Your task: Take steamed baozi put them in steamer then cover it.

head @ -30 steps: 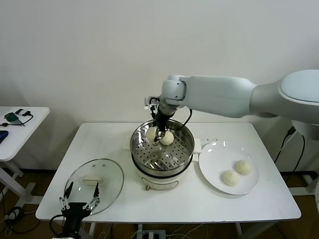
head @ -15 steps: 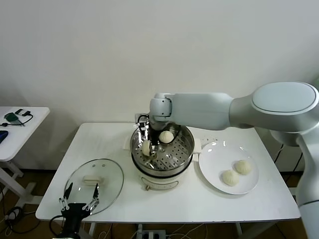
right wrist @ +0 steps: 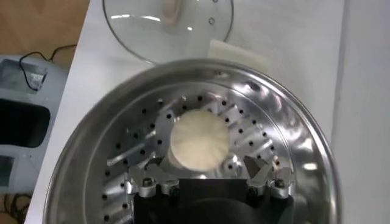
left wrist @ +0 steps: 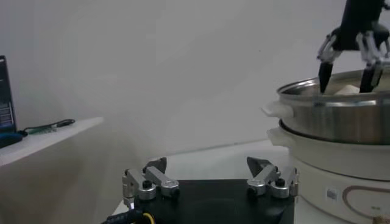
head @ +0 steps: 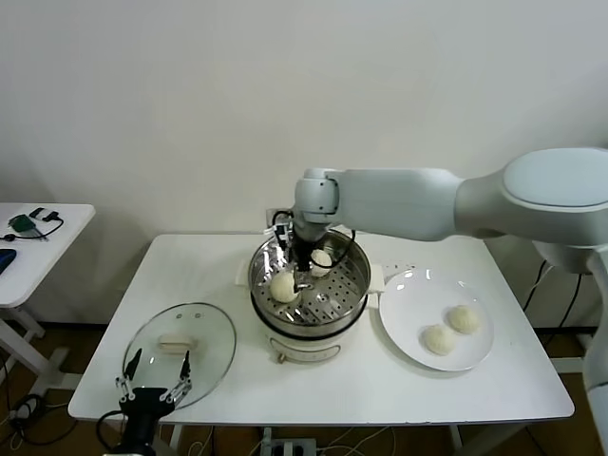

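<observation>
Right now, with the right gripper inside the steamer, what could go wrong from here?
The right gripper hangs open just above a baozi on the steamer floor; lifting off carelessly could nudge it into the second bun. Two buns are still on the plate, and space in the steamer is tightening.

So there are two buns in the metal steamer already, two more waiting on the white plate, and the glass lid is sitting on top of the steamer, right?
Not quite. The glass lid is not on the steamer; the head view shows it lying flat on the table, toward the robot's left. The rest holds: two buns in the basket and two on the white plate.
</observation>
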